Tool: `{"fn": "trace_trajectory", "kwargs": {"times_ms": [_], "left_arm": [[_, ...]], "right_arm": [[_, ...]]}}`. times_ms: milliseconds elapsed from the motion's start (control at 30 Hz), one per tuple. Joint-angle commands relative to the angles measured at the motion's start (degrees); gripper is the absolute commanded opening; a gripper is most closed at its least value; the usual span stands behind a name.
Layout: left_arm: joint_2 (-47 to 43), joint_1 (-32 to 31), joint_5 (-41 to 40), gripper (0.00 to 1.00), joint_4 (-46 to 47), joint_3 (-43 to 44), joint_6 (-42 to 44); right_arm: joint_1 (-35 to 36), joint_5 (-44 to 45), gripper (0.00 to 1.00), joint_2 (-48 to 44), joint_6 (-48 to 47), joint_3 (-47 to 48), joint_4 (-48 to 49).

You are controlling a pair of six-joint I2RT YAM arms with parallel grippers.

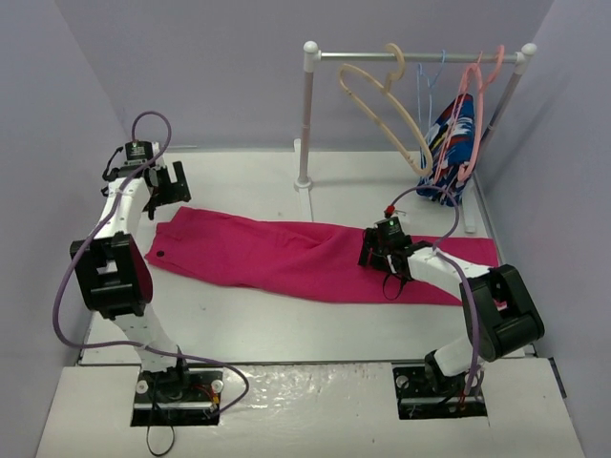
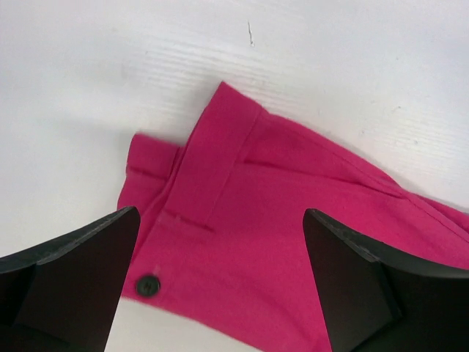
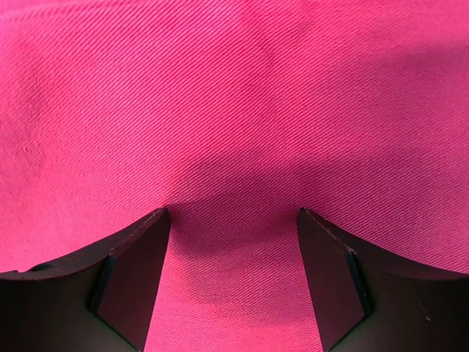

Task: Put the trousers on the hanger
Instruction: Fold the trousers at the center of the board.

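Top external view shows the trousers [image 1: 286, 253], bright magenta and plain, lying flat across the counter [image 1: 286, 324], waistband at the left end and legs running right. Left wrist view shows the waistband with a belt loop and a dark button [image 2: 149, 284]. The hanger [image 1: 382, 100], pale beige, hangs tilted by its hook on the rail [image 1: 420, 55] toward its left end, well apart from the cloth. The left arm arches up and over; the left hand [image 1: 175, 186] is released, fingers spread above the waistband corner. The right arm reaches low toward the left; the right hand [image 1: 375, 250] is released too, fingers wide over the leg cloth, grasping nothing. Whether it touches the cloth I cannot tell.
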Motion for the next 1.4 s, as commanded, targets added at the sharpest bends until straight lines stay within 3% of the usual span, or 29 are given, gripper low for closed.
{"fn": "trace_trajectory", "kwargs": {"times_ms": [0,233,733,900,967,1167,1200,1233,1367], "left_arm": [[9.0,1.5,9.7,0.91,-0.6,9.2,5.8],[21.5,1.9,11.3,0.84,-4.4,19.4,6.7],[27.2,3.1,12.0,0.79,-5.3,20.4,8.4],[25.2,3.1,13.6,0.64,-2.0,15.2,7.4],[24.7,3.1,13.5,0.54,-1.1,14.0,7.4],[23.3,3.1,14.6,0.33,-1.7,15.2,8.7],[22.2,3.1,14.8,0.12,-1.4,15.5,8.8],[21.0,3.1,14.6,0.0,-1.3,15.7,8.6],[16.7,3.3,11.3,0.0,-3.3,17.2,7.0]], "right_arm": [[0.0,-1.8,0.68,0.2,-4.3,0.4,-2.4],[0.3,-3.4,0.68,1.0,-5.5,0.0,-1.9],[0.2,-3.6,0.68,1.7,-5.6,-1.0,-1.3],[0.2,-3.6,0.68,2.3,-5.5,-0.9,-1.1],[0.2,-3.6,0.68,2.5,-5.5,-1.0,-1.0],[0.2,-3.6,0.68,2.9,-5.4,-1.3,-0.7],[0.1,-3.6,0.68,3.1,-5.2,-1.4,-0.6],[0.1,-3.5,0.68,3.3,-5.0,-1.4,-0.5],[-0.4,-3.1,0.68,4.1,-3.8,-1.6,-0.4]]}}
